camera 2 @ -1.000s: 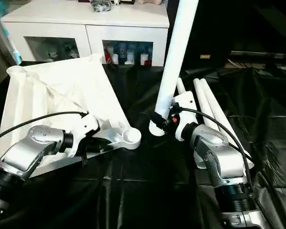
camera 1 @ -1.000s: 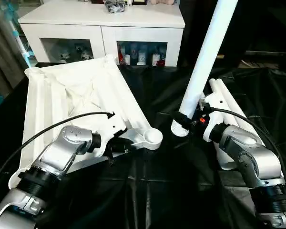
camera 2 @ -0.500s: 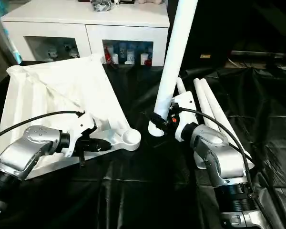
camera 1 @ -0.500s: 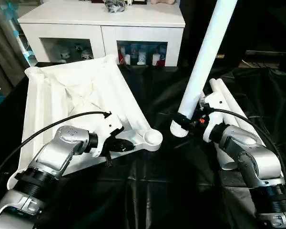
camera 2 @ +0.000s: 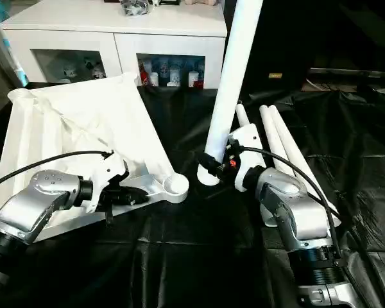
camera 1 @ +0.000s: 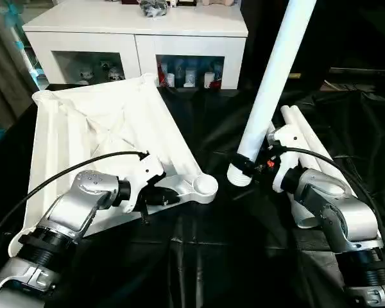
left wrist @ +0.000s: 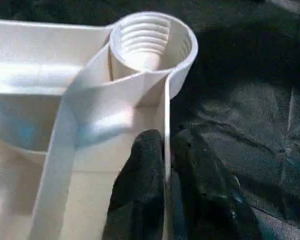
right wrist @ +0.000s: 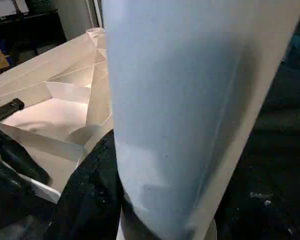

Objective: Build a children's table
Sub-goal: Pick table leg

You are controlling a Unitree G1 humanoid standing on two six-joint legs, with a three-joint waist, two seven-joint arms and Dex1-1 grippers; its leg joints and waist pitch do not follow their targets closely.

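The white tabletop (camera 1: 102,128) lies underside up on the black cloth, ribs showing. Its nearest corner socket (camera 1: 205,185) points toward the middle, and its threaded inside shows in the left wrist view (left wrist: 150,40). My left gripper (left wrist: 167,150) is shut on the tabletop's thin rim wall just behind that socket, one finger on each side. My right gripper (camera 1: 256,163) is shut on a long white leg (camera 1: 269,90). The leg stands nearly upright, leaning to the right. Its flared end (camera 1: 239,174) hangs just right of the socket, apart from it.
Three more white legs (camera 1: 308,138) lie on the cloth behind my right arm. A white cabinet (camera 1: 138,38) with glass fronts stands at the back. Black cloth (camera 1: 212,256) covers the work surface in front of the tabletop.
The left gripper's fingers have shifted slightly on the rim wall. The held leg's lower end has edged a little left toward the socket.
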